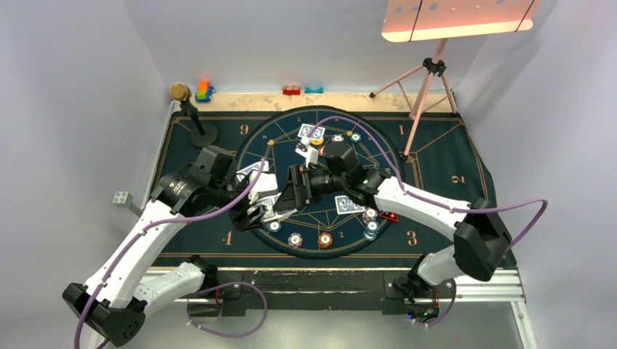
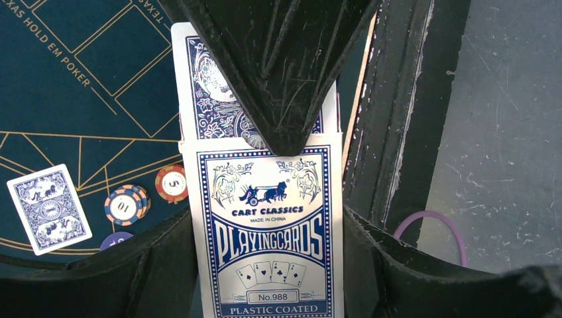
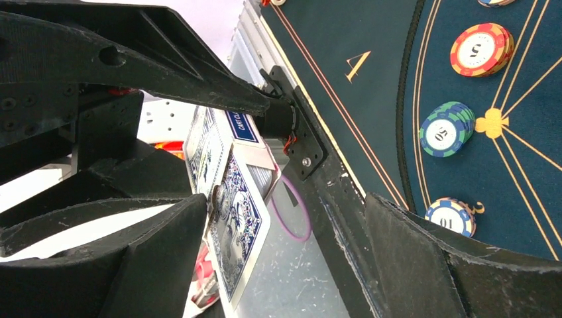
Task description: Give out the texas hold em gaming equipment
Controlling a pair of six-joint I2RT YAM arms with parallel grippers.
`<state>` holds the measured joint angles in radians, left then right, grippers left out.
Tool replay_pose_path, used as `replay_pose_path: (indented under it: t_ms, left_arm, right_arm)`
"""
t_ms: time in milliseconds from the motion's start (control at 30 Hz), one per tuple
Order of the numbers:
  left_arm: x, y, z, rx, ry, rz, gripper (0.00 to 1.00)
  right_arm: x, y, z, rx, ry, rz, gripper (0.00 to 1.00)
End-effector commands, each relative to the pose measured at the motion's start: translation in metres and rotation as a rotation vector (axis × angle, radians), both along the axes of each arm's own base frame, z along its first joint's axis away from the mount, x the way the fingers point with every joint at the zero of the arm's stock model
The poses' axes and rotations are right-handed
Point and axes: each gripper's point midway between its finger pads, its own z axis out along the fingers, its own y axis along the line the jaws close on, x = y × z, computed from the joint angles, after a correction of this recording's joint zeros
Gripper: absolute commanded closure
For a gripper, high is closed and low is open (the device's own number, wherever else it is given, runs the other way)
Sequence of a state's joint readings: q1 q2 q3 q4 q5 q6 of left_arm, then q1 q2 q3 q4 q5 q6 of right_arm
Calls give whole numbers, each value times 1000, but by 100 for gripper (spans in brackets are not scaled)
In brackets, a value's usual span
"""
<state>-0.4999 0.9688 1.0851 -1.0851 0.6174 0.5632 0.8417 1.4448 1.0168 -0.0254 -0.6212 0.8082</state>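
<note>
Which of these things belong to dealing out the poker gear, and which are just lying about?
Part of the job: card box held in the left end effector, face-down cards, poker chips, red-black marker.
Just lying about: microphone, toy blocks, tripod.

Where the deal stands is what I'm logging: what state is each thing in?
card box, open, cards sticking out.
left pincer, shut on the card box.
right pincer, open, one finger over the cards.
loose card, face down on the mat.
chip stack, flat on the mat.
</note>
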Motion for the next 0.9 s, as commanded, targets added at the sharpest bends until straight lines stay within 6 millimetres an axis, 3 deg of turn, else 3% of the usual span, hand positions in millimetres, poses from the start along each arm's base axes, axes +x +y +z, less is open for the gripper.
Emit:
replay_pose_path:
  t_ms: [0,233,867]
  left_arm:
    - [3,-8,21,-60,-44,-20,100]
    - [2,-8,22,-63,-45,-21,100]
    - [1,-7,25,-65,-54,-20,100]
  right_arm:
    - [3,6,32,84,-63,5,9]
    - [2,-1,25,65,-49,-19,36]
    - [17,-29,22,41,-47,-96,46]
